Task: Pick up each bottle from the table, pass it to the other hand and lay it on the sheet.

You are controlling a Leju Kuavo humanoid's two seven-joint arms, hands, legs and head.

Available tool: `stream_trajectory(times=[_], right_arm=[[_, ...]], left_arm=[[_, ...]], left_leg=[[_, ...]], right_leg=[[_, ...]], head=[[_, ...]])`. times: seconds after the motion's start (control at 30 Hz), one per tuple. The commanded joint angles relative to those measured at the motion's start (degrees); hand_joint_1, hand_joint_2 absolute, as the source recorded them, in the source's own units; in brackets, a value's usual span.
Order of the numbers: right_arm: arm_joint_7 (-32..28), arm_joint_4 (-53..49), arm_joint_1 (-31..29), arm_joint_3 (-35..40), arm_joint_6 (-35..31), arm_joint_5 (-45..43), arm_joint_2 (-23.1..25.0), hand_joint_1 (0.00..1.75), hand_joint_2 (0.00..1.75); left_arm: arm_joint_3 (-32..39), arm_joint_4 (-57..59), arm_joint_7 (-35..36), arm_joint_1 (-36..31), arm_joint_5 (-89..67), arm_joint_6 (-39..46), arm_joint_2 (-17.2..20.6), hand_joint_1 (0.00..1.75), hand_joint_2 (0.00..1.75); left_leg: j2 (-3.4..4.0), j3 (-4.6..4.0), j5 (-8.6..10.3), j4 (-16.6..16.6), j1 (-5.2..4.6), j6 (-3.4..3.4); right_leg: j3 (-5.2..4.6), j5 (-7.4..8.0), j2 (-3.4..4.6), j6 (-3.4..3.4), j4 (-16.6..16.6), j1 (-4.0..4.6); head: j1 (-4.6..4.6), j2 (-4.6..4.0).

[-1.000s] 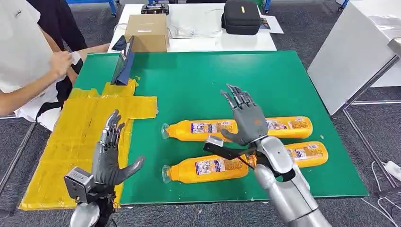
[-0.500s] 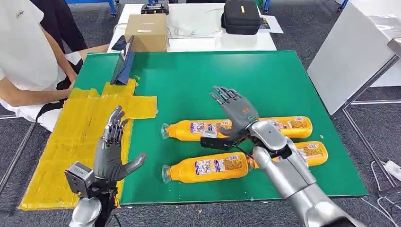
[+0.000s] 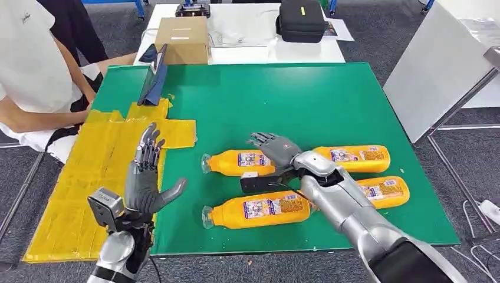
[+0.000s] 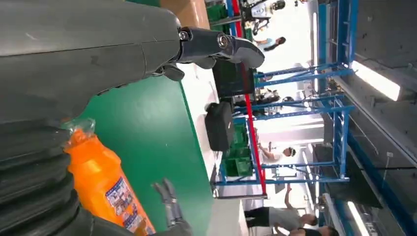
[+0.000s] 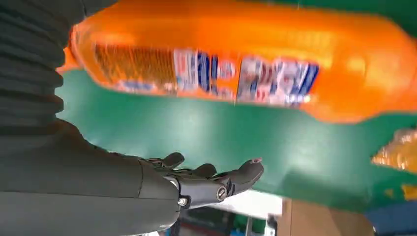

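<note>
The right hand (image 3: 276, 147) was open, its fingers spread just above a bottle (image 3: 239, 162) lying on the green surface (image 3: 330, 94). The left hand (image 3: 146, 180) was open too, held up beside the yellow sheet (image 3: 94, 171).

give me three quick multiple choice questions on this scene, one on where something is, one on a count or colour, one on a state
1. Where does the yellow sheet lie on the green table?
A. on the robot's left
B. on the robot's right
C. at the far edge, in the middle

2. How many orange bottles lie on the table?
A. two
B. four
C. six

3. What is the left hand doing?
A. gripping a bottle
B. pressing on the cardboard box
C. raised with fingers apart, holding nothing

Answers:
1. A: the sheet covers the table's left part.
2. B: two pairs lie end to end.
3. C: the head view shows it above the sheet's edge, fingers spread.
</note>
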Motion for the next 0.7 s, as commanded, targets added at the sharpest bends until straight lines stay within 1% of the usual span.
stream_trajectory(times=[0.03, 0.23, 0.27, 0.33, 0.37, 0.5, 0.53, 0.57, 0.63, 0.67, 0.7], right_arm=[[1.84, 14.56, -4.78, 3.86, -0.48, -1.61, 3.29, 0.00, 1.75], [3.17, 17.71, -4.64, 3.32, -0.42, -2.30, 4.14, 0.00, 1.75], [4.11, 18.56, -4.64, 3.53, -0.47, -1.95, 4.31, 0.00, 1.75], [8.66, 20.69, -4.76, 4.60, -0.08, -0.15, 4.56, 0.00, 1.75], [9.38, 21.34, -4.69, 4.61, -0.11, 0.18, 4.72, 0.00, 1.75], [11.15, 22.82, -4.05, 4.15, -0.40, 0.66, 4.88, 0.00, 1.75], [11.39, 22.98, -4.01, 4.17, -0.43, 0.88, 4.93, 0.05, 1.75], [11.50, 23.03, -3.96, 4.20, -0.55, 0.99, 4.93, 0.05, 1.75], [11.50, 23.03, -3.96, 4.20, -0.55, 0.99, 4.93, 0.05, 1.75], [11.85, 23.02, -3.98, 4.36, -0.96, 1.34, 4.99, 0.37, 1.75], [12.12, 22.87, -3.88, 4.32, -1.59, 1.63, 5.05, 0.54, 1.75]], left_arm=[[-2.28, 6.68, -0.04, -4.21, 0.67, -0.29, -0.25, 0.00, 1.75], [-2.77, 7.45, 0.02, -4.91, 0.93, -0.40, -0.41, 0.00, 1.75], [-2.81, 7.47, 0.04, -4.89, 1.01, -0.39, -0.42, 0.00, 1.75], [-2.72, 7.68, 0.15, -4.86, 1.09, -0.38, -0.51, 0.00, 1.75], [-2.61, 7.78, 0.19, -4.86, 1.15, -0.38, -0.59, 0.00, 1.75], [-2.79, 8.22, 0.27, -5.19, 1.23, -0.46, -0.87, 0.00, 1.75], [-2.85, 8.27, 0.30, -5.24, 1.25, -0.54, -0.90, 0.00, 1.75], [-2.87, 8.26, 0.30, -5.28, 1.25, -0.54, -0.92, 0.00, 1.75], [-2.87, 8.26, 0.30, -5.28, 1.25, -0.54, -0.92, 0.00, 1.75], [-2.88, 8.14, 0.32, -5.25, 1.27, -0.56, -0.90, 0.00, 1.75], [-2.80, 7.97, 0.34, -5.12, 1.29, -0.58, -0.92, 0.00, 1.75]], left_leg=[[0.01, 0.23, -0.01, -0.05, 0.01, 0.01], [-0.03, 0.08, 0.01, -0.02, 0.00, 0.01], [-0.01, 0.18, -0.02, -0.04, 0.02, 0.02], [-0.03, 0.25, -0.04, -0.07, 0.02, 0.02], [-0.06, 0.22, -0.03, -0.06, 0.01, 0.02], [-0.09, 0.13, 0.00, -0.04, 0.01, 0.02], [-0.06, 0.11, 0.01, -0.04, 0.01, 0.01], [-0.14, 0.20, 0.01, -0.07, 0.04, 0.01], [-0.09, 0.10, 0.01, -0.04, 0.00, 0.02], [-0.07, 0.20, -0.02, -0.04, 0.03, 0.02], [-0.06, 0.13, 0.00, -0.04, 0.01, 0.02]], right_leg=[[0.24, -0.03, -0.08, -0.14, -0.05, 0.05], [0.10, -0.02, -0.07, -0.07, -0.02, 0.03], [0.21, -0.05, -0.10, -0.11, -0.06, 0.06], [0.28, -0.07, -0.13, -0.14, -0.09, 0.07], [0.26, -0.07, -0.14, -0.11, -0.07, 0.04], [0.17, -0.04, -0.15, -0.08, -0.05, 0.03], [0.11, -0.03, -0.12, -0.07, -0.04, 0.02], [0.25, -0.05, -0.22, -0.12, -0.10, 0.06], [0.11, -0.03, -0.13, -0.06, -0.04, 0.00], [0.24, -0.04, -0.14, -0.12, -0.08, 0.05], [0.15, -0.03, -0.11, -0.08, -0.05, 0.02]], head=[[0.00, 0.00], [0.00, 0.00], [0.00, 0.00], [0.00, 0.00], [0.00, 0.00], [0.00, 0.00], [-0.02, 0.00], [0.00, 0.00], [0.00, 0.00], [0.00, 0.00], [0.00, 0.00]])
